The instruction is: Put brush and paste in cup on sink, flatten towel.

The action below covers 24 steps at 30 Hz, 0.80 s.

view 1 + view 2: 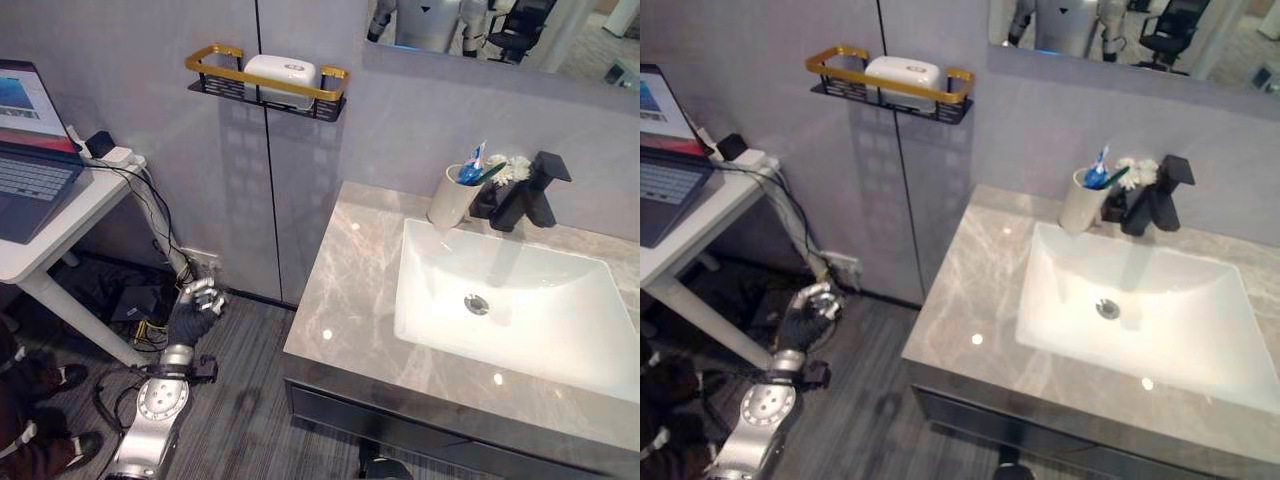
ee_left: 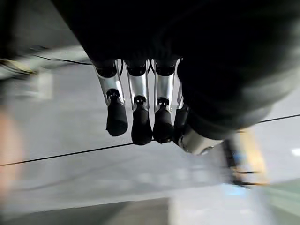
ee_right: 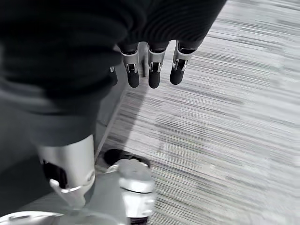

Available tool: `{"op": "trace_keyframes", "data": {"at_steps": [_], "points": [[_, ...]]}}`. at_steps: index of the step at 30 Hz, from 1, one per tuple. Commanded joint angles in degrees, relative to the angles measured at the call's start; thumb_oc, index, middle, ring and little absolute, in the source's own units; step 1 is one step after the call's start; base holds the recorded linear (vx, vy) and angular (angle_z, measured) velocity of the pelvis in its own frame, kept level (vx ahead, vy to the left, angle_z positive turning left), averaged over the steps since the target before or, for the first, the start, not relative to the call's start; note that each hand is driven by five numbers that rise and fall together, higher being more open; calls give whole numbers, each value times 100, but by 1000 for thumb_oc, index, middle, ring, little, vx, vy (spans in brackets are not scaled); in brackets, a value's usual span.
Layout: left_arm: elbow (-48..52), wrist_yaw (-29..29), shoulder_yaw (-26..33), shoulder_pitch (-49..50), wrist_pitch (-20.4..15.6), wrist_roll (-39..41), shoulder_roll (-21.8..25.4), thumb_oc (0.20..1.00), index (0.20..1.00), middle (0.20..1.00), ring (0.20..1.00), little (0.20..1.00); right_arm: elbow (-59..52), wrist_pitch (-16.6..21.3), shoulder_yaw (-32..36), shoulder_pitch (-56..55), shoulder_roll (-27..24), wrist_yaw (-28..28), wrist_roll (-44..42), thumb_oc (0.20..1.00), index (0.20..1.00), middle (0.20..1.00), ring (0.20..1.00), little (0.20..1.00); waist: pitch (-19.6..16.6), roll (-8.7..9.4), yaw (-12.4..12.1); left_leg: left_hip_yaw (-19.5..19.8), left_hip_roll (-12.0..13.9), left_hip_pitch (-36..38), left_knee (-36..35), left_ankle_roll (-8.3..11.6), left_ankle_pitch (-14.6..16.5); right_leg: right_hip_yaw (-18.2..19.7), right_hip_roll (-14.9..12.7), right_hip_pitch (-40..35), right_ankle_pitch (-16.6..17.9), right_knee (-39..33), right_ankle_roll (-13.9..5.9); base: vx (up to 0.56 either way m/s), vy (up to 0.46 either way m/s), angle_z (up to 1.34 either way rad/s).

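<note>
A cream cup [image 1: 452, 197] stands upright at the back of the marble countertop [image 1: 350, 300], just left of the black faucet [image 1: 530, 190]. A blue toothbrush and a paste tube [image 1: 474, 166] stick out of it. My left hand [image 1: 195, 310] is held level at about counter height, well left of the counter, fingers [image 2: 140, 117] relaxed and holding nothing. In the right wrist view my right hand [image 3: 150, 70] hangs over the striped floor, fingers loose and empty.
A white basin [image 1: 430, 300] is sunk into the counter. A gold and black wall rack [image 1: 265, 80] holds a white object. A laptop [image 1: 30, 150] sits on a white table [image 1: 60, 225] at the left, cables beneath it. Small white flowers [image 1: 512, 168] stand between the cup and the faucet.
</note>
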<state>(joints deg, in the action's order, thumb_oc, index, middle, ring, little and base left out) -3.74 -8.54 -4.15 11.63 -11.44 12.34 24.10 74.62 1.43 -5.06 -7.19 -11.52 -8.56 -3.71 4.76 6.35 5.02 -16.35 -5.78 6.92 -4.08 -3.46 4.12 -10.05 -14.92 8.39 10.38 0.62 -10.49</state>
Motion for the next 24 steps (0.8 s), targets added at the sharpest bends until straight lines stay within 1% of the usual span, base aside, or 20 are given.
{"op": "trace_keyframes", "data": {"at_steps": [1,2,3,4,5,6,7,8,9,10,12,13,16,18,19,20,21,22,23,24], "points": [[381,47,107,-113,19,218,-183,200,200,200,200,200,165,-23,-125,311,70,-53,-160,1000,1000,1000,1000,1000,85,-36,186,167,106,-206,352,118,284,524,95,437,846,81,-312,-175,155,-12],[106,151,43,-64,208,528,-319,200,200,200,200,200,203,-60,-168,267,29,-27,-121,1000,1000,1000,1000,1000,119,-190,241,75,204,-252,295,83,182,536,419,445,237,631,-138,-313,212,-29],[-142,275,70,5,420,812,-440,200,200,200,200,200,248,-143,-207,262,-38,-15,67,1000,1000,1000,1000,1000,95,-343,218,-102,352,-409,159,80,-63,144,618,399,-303,1413,17,-290,176,-52],[-144,275,72,1,419,812,-439,200,200,200,200,200,248,-144,-207,266,-37,-15,68,1000,1000,1000,1000,1000,77,-338,215,-110,351,-442,166,83,-78,150,618,428,-287,1406,25,-226,109,-69],[-335,270,78,-3,486,900,-481,200,200,200,200,200,317,-190,-215,297,-58,-9,130,1000,1000,1000,1000,1000,77,-395,175,-186,421,-478,140,79,-135,-22,642,334,-536,1698,58,-115,35,-51],[-537,388,74,50,657,853,-472,373,373,373,373,373,365,-236,-229,351,-117,27,279,1000,1000,1000,1000,1000,20,-427,112,-325,494,-537,131,94,-177,-202,642,184,-810,1879,108,-133,36,-26],[-697,421,95,102,706,910,-523,598,598,598,598,598,391,-260,-253,407,-170,53,357,1000,1000,1000,1000,1000,-44,-424,68,-411,518,-590,154,108,-196,-256,673,36,-929,1888,124,-128,-42,-32],[-1302,559,91,244,949,629,-566,1000,1000,1000,1000,1000,309,-267,-332,569,-284,89,439,1000,1000,1000,1000,1000,-220,-395,-61,-650,537,-671,169,137,-236,-198,830,-361,-1195,1411,193,-71,-49,-105],[-1309,560,89,240,944,627,-568,1000,1000,1000,1000,1000,308,-268,-332,569,-285,89,439,1000,1000,1000,1000,1000,-216,-397,-70,-658,539,-663,165,139,-236,-190,834,-368,-1191,1403,194,-78,-112,-150],[-1725,575,84,263,1054,347,-588,1000,1000,1000,1000,1000,205,-241,-337,640,-333,103,402,1000,1000,1000,1000,1000,-279,-409,-103,-753,582,-710,183,175,-290,-104,963,-377,-1324,1172,286,-38,-108,-143],[-2334,632,67,265,1185,144,-676,1000,1000,1000,1000,1000,10,-207,-405,677,-369,143,360,1000,1000,1000,1000,1000,-323,-421,-77,-782,616,-778,213,235,-363,62,1134,-524,-1386,770,343,-80,-167,-43],[-3033,567,93,142,1283,19,-767,1000,1000,1000,1000,1000,-109,-208,-536,745,-416,190,415,1000,1000,1000,1000,1000,-310,-449,-70,-857,675,-843,191,323,-530,173,1241,-613,-1338,477,421,-131,-178,-5],[-3173,516,38,15,1232,-50,-845,1000,1000,1000,1000,1000,-185,-192,-627,757,-517,189,504,1000,1000,1000,1000,1000,-288,-504,-65,-858,746,-1107,255,438,-710,258,1324,-641,-1240,106,490,-134,-140,-31],[-3177,573,-93,-60,1187,-34,-857,1000,1000,1000,1000,1000,-145,-186,-650,733,-680,191,598,1000,1000,1000,1000,1000,-139,-540,-75,-813,842,-1399,612,552,-767,255,1336,-669,-1176,-57,548,-201,-122,-18],[-3228,575,-237,-147,1168,-121,-836,1000,1000,1000,1000,1000,-28,-191,-694,802,-866,194,735,1000,1000,1000,1000,1000,52,-524,-170,-332,833,-1656,967,695,-789,323,1306,-647,-1134,-104,610,-196,-77,7],[-3231,575,-237,-150,1167,-121,-837,1000,1000,1000,1000,1000,-27,-190,-693,804,-867,195,735,1000,1000,1000,1000,1000,53,-527,-165,-325,835,-1663,979,695,-784,317,1307,-647,-1135,-103,611,-247,-62,-10],[-3460,525,-354,-271,1147,-278,-883,1000,1000,1000,1000,1000,178,-216,-733,904,-983,206,879,1000,1000,1000,1000,1000,151,-474,-250,467,643,-1712,1330,701,-505,395,1219,-548,-1001,-109,623,-179,-34,-58],[-3631,511,-488,-417,1151,-564,-904,1000,1000,1000,1000,1000,324,-245,-624,986,-1118,224,908,1000,1000,1000,1000,1000,123,-405,-230,931,363,-1656,2148,648,-119,585,1115,-388,-818,-55,616,-183,-34,-76],[-3635,510,-488,-423,1149,-565,-905,1000,1000,1000,1000,1000,325,-244,-621,989,-1119,225,908,1000,1000,1000,1000,1000,112,-407,-228,933,364,-1685,2165,647,-120,583,1115,-367,-812,-53,617,-77,13,-75],[-3704,503,-515,-453,1159,-591,-919,1000,1000,1000,1000,1000,336,-234,-636,998,-1144,203,926,1000,1000,1000,1000,1000,58,-443,-211,992,345,-1560,1984,618,-64,620,1132,-317,-782,-46,607,-24,66,-67]]}}
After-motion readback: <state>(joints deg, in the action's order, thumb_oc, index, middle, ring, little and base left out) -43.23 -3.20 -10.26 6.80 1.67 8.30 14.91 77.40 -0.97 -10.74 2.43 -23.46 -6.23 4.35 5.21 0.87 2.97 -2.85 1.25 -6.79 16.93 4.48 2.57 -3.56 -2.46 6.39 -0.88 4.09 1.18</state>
